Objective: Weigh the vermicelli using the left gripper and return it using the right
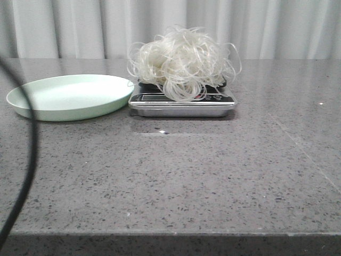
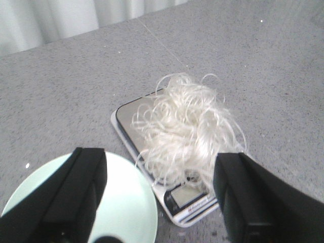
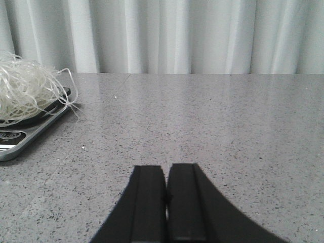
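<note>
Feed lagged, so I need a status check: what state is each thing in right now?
vermicelli: heaped on the scale, free of both claws
scale: loaded, display partly covered by strands
plate: empty, beside the scale
left claw: open, holding nothing
right claw: shut, holding nothing

one vermicelli clump (image 1: 183, 63), one scale (image 1: 182, 103), one plate (image 1: 69, 96)

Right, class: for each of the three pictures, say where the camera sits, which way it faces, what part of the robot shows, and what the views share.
Front view: low at the table's near edge, facing forward at the vermicelli on the scale beside the green plate; no gripper shows.
Left wrist view: above, looking down on them; the open left gripper shows.
Right wrist view: low over the table, facing the curtain; the shut right gripper shows.
All three share vermicelli and scale.
</note>
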Robot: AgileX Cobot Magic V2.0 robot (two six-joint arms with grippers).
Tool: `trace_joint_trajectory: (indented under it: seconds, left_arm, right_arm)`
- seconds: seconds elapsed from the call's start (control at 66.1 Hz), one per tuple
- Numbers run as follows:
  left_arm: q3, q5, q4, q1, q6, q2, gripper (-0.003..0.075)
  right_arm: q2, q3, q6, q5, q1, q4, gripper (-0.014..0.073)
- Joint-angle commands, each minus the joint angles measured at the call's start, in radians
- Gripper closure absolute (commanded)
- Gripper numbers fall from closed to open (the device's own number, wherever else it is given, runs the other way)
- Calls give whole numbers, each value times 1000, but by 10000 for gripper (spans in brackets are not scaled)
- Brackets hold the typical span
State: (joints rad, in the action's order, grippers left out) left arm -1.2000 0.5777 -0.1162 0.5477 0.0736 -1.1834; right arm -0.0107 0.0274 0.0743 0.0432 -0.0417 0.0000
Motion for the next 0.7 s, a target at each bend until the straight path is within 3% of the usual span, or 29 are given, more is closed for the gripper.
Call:
trace_joint_trajectory:
  seconds: [0.0,0.378,0.621,0.681]
  left_arm:
    - [129,-155,4,-3,2,144,207]
    - [599,-330,20,-1,6,666,208]
    - [783,-390,20,-1,6,947,210]
    - [809,-390,20,-1,6,993,240]
  right_arm:
    - [-17,-8,-4,-72,4,-14,428]
    - [-16,-8,-4,-72,4,-14,428]
    - [-16,-8,-4,-72,4,-14,428]
    - [-16,-8,-4,-72,4,-14,428]
